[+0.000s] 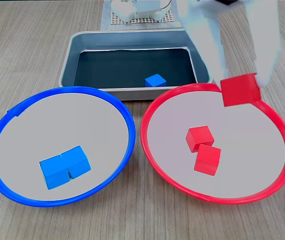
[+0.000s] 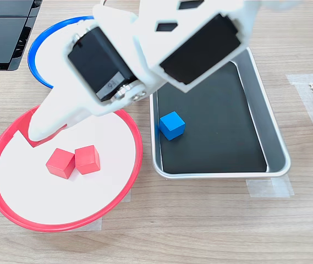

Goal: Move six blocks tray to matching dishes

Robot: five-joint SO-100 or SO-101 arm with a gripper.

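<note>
A white robot arm (image 2: 162, 49) reaches over the red-rimmed dish (image 1: 282, 135) on a wood-grain counter (image 1: 32, 45), its jaws (image 1: 242, 82) closed on a red block (image 1: 240, 90) held above the dish's far rim in a fixed view. In another fixed view, the jaws (image 2: 38, 132) come down over the dish's left edge, and only a corner of the held block (image 2: 28, 138) peeks out beneath the white finger (image 2: 62, 113). Two more red blocks (image 1: 199, 138) (image 1: 207, 159) lie touching near the middle of the red dish; from the side they appear as a pair set edge to edge (image 2: 60, 163) (image 2: 87, 159) on the pale centre of the dish (image 2: 62, 225). To the left in the front-on fixed view, the blue-rimmed dish (image 1: 2, 125) holds two blue blocks (image 1: 54, 171) (image 1: 77, 161) pressed together, just below its centre; the two dishes sit just beside each other, rims nearly meeting. Behind them stands the grey metal tray (image 1: 74, 50) with its dark bottom, where a single blue block (image 1: 156, 80) rests near the front wall. Seen from the side, that block (image 2: 172, 125) sits at the left part of the tray (image 2: 266, 121), close to the red dish. The blue dish (image 2: 38, 49) shows partly behind the arm, beside a dark object (image 2: 5, 33) at the counter's top left corner. A white mesh pad (image 1: 142, 20) lies beyond the tray, under the arm's base.
</note>
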